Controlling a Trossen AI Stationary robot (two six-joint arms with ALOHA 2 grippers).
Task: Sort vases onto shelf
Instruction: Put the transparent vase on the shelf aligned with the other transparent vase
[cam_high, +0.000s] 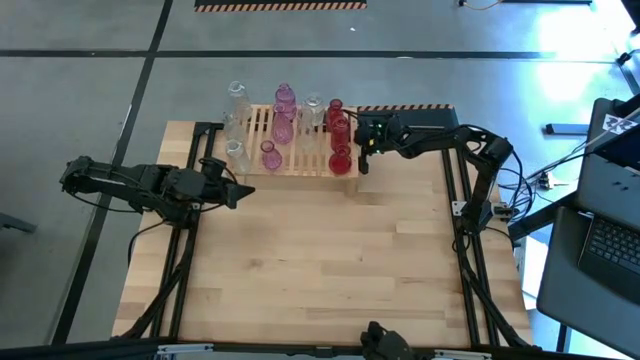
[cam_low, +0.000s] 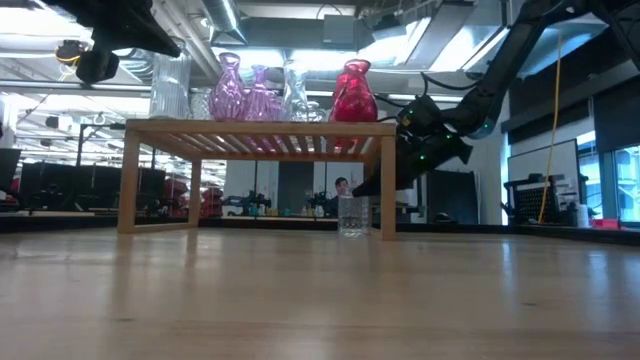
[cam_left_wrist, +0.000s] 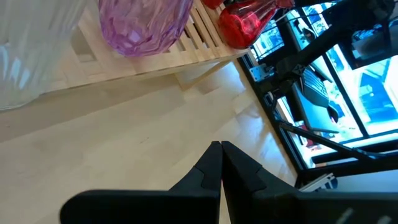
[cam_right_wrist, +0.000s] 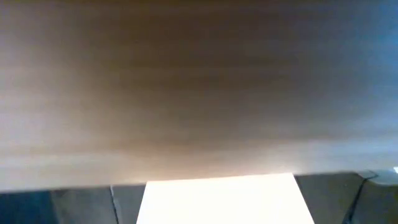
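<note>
The wooden shelf (cam_high: 300, 150) stands at the table's far edge. On its slats stand clear vases (cam_high: 237, 100) at the left, pink vases (cam_high: 284, 100) in the middle and red vases (cam_high: 340, 160) at the right. In the low view a small clear glass (cam_low: 353, 215) sits on the table by the shelf's right leg. My right gripper (cam_high: 364, 158) hangs just off the shelf's right end, beside the red vases and above that glass (cam_low: 385, 180). My left gripper (cam_left_wrist: 219, 152) is shut and empty, hovering left of the shelf's near-left corner (cam_high: 243, 190).
The plank tabletop (cam_high: 320, 270) stretches bare of objects between the shelf and the near edge. Dark frame rails (cam_high: 455, 200) run along both sides of the table. The right wrist view shows mostly a blurred wood surface (cam_right_wrist: 199, 93) close up.
</note>
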